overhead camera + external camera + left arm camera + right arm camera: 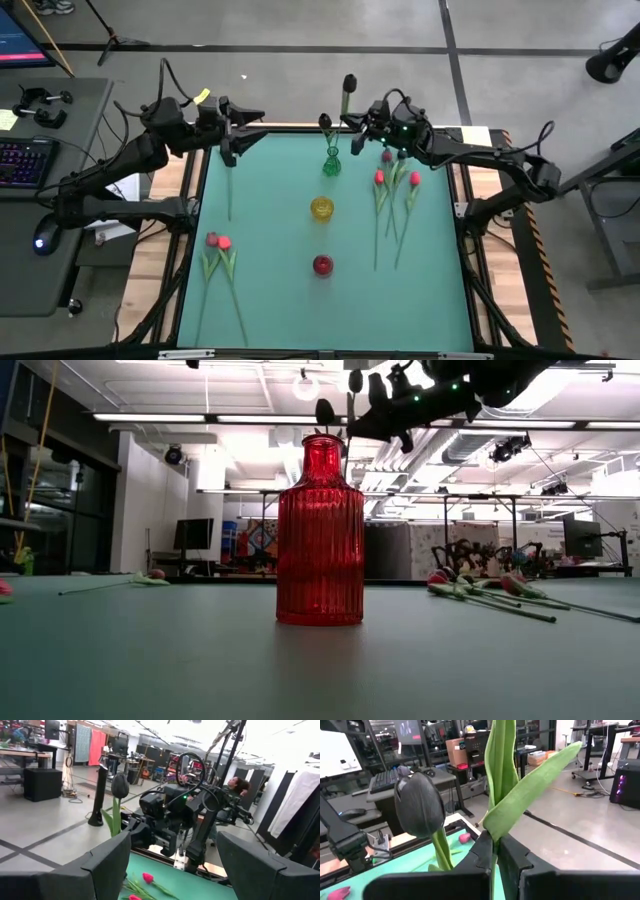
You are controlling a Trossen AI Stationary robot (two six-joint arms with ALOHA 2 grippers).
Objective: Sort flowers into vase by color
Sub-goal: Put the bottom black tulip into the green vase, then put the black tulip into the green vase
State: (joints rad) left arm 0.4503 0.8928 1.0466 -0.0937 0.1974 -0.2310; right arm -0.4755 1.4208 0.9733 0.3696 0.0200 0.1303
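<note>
Grey concrete floor (pixel 300 25) crossed by dark tape lines. Side desk (pixel 40 170) beside the green worktop (pixel 270 300) carries a backlit keyboard (pixel 20 160) and a mouse (pixel 40 240). White ceiling with long strip lights (pixel 190 417). Black stand (pixel 98 790) on the floor; workbenches and monitors (pixel 192 535) beyond. Person (pixel 239 785) seated far back.

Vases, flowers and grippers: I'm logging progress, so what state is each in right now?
Green vase: upright, one dark tulip in it.
Yellow vase: upright, empty.
Red vase: upright, empty.
Right gripper: shut on near-black tulip.
Left gripper: open, empty.
Red tulips: lying flat.
</note>
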